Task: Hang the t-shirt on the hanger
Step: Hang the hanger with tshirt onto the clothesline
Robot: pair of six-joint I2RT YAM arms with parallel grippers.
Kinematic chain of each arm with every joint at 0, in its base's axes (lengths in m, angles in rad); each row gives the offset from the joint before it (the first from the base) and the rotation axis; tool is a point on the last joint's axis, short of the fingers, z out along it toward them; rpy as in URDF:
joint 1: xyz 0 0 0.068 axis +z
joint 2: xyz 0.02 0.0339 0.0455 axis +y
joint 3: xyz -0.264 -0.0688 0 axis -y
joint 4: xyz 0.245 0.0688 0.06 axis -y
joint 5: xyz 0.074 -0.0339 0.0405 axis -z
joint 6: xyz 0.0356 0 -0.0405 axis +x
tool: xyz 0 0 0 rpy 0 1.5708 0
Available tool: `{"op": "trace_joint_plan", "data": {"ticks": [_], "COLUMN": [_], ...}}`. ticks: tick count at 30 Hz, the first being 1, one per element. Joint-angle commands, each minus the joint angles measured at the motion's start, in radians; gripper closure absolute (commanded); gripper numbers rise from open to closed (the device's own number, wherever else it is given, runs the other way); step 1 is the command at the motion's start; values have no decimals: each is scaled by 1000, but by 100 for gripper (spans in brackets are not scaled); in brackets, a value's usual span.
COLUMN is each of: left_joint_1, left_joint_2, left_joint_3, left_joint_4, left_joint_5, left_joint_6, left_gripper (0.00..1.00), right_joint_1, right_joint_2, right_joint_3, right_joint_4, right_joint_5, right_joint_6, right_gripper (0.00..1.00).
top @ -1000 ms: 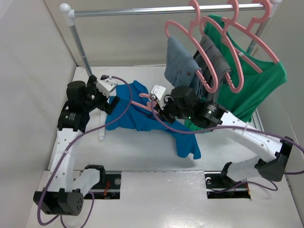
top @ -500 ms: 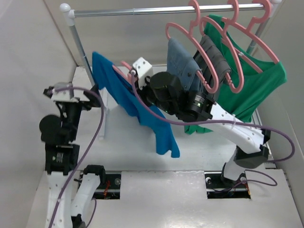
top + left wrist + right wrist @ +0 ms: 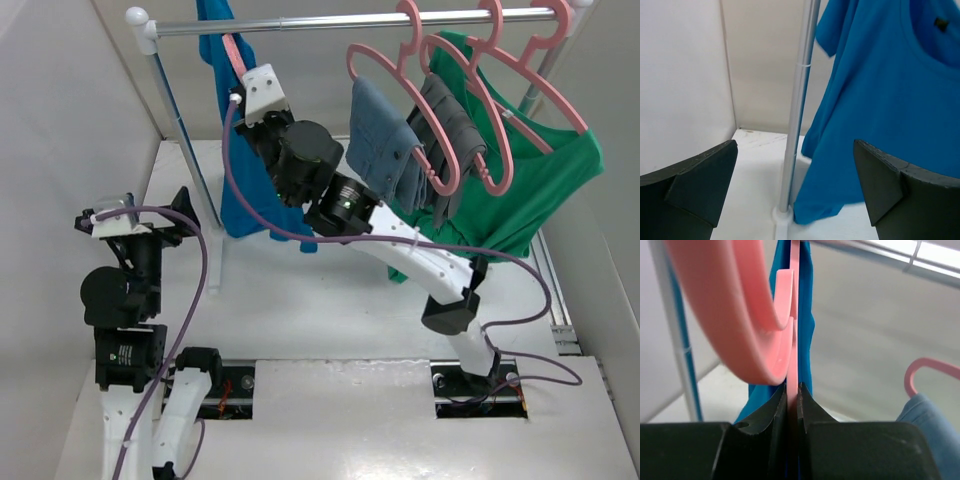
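So, my right gripper (image 3: pixel 792 390) is pinched tight on the pink hanger (image 3: pixel 747 330), which has just swung up to the rail (image 3: pixel 350 20); the blue t-shirt (image 3: pixel 235 200) dangles from it beside the pole (image 3: pixel 797 100). Left gripper (image 3: pixel 795 150) sits wide apart, idle. Hooking's next, I'd guess.

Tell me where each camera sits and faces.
Top external: above, behind the robot, looking down at the table and rail; left arm and right arm show.
Left wrist: on the left arm, facing the rack post and t-shirt; the open left end effector frames it.
Right wrist: on the right arm, looking along the hanger; the right end effector shut on it.
All three see the t-shirt.
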Motion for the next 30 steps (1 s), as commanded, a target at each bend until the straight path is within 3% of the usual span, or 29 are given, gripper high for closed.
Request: {"op": "trace_joint_plan", "data": {"ticks": [1,15,30], "left_joint_1": [4,4,4], "left_joint_2": [-27,-46,-46], "left_joint_3": [-1,-30,-30], "left_joint_4": [16,-11,-30], "left_joint_5": [-42,-53,-64], "left_joint_6": [11,0,0], "left_gripper": [0,0,0], "right_joint_1": [-14,-128,-220], "right_joint_2": [44,160,265], "right_joint_3": [91,153,171], "right_joint_4": [340,580,554], "right_joint_5": [65,-24,-61], "right_joint_6": [-167,-155,111], "right_gripper": [100,100,100]}}
